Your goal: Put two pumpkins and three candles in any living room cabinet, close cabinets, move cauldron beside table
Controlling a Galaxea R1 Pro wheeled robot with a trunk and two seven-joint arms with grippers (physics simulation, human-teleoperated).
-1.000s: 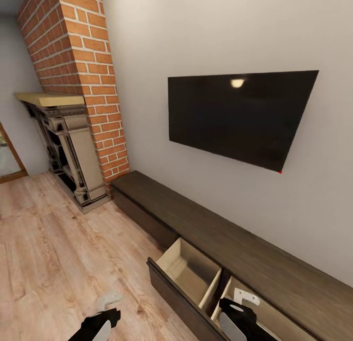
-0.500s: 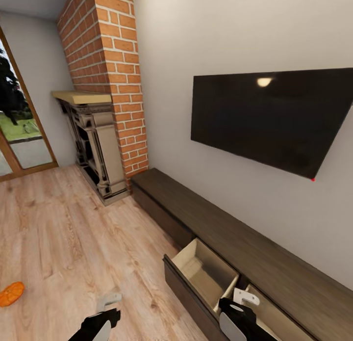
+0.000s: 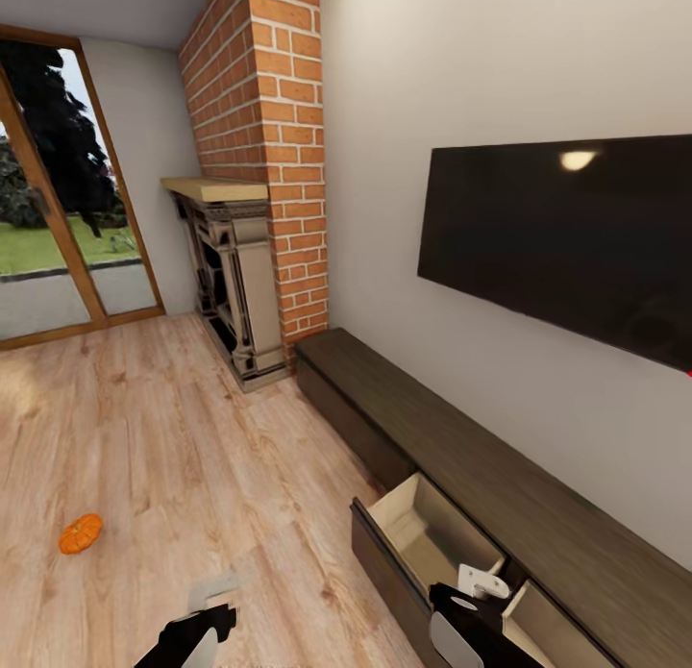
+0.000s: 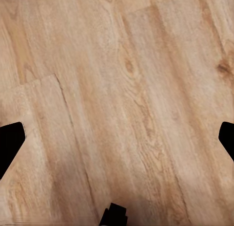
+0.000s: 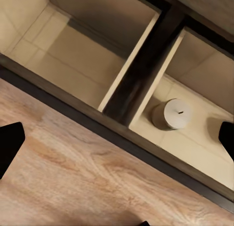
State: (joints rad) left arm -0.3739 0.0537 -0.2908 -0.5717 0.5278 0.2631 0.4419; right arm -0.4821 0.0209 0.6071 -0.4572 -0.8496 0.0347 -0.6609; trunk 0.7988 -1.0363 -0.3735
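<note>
1. The cabinet (image 3: 500,485) runs along the wall, its drawer (image 5: 87,65) pulled out below the right gripper (image 5: 117,138), whose fingers are spread.
2. One candle (image 5: 171,114) stands upright in one compartment; the neighbouring compartment holds nothing.
3. A ribbed orange pumpkin (image 3: 80,533) lies on the floor (image 4: 122,89), well beyond the left gripper (image 4: 117,143), also spread.

One pumpkin (image 3: 80,533) lies on the floor (image 3: 173,437). One candle (image 5: 171,114) stands in the cabinet (image 3: 500,485), in one of its two open compartments; the other compartment (image 5: 73,55) holds nothing. One TV (image 3: 567,235) hangs on the wall. One fireplace (image 3: 231,274) stands by one brick chimney (image 3: 279,120). Two tools show: left (image 3: 213,603) and right (image 3: 481,581).
</note>
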